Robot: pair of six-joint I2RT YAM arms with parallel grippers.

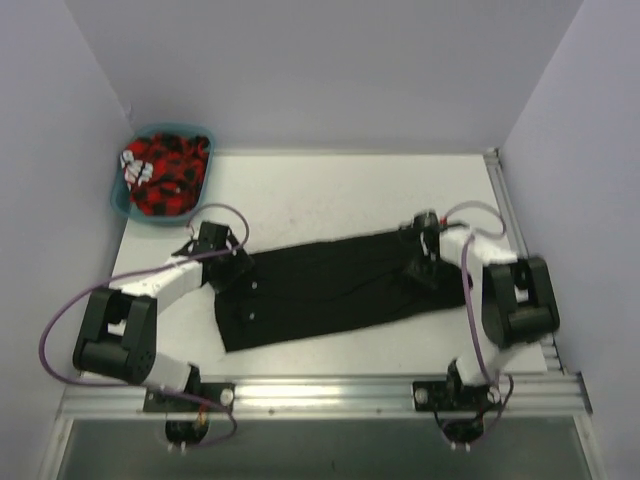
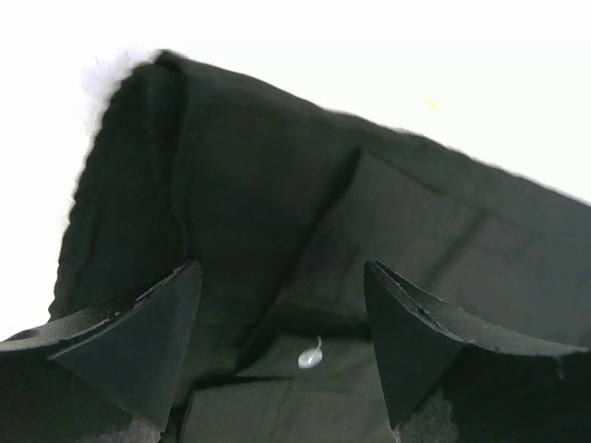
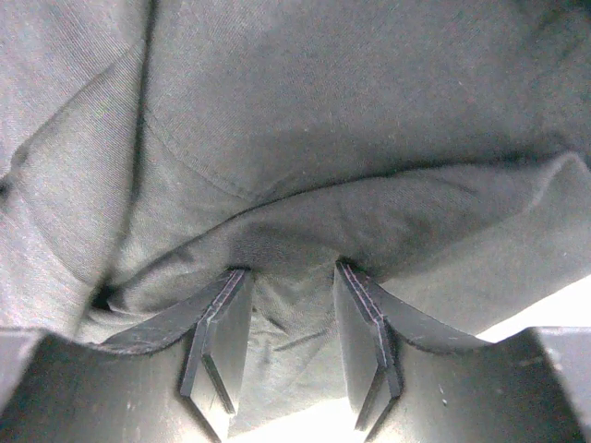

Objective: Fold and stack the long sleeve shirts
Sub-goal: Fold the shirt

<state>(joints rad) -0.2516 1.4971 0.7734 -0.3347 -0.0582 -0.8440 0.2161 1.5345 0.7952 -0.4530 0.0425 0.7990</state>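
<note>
A plain black long sleeve shirt (image 1: pixel 320 290) lies in a long band across the table, running from lower left to upper right. My left gripper (image 1: pixel 238 268) is over its left end. In the left wrist view this gripper (image 2: pixel 282 277) is open, the black cloth (image 2: pixel 259 203) lies below it, and a small pale button (image 2: pixel 310 357) shows between the fingers. My right gripper (image 1: pixel 422 258) is at the shirt's right end. In the right wrist view this gripper (image 3: pixel 291 272) has its jaws apart, cloth (image 3: pixel 305 111) lies between them, and a fold drapes over the fingertips.
A teal plastic basket (image 1: pixel 120 197) stands at the back left with red and black cloth (image 1: pixel 165 172) in it. Purple walls enclose the table on three sides. A metal rail (image 1: pixel 330 392) runs along the near edge.
</note>
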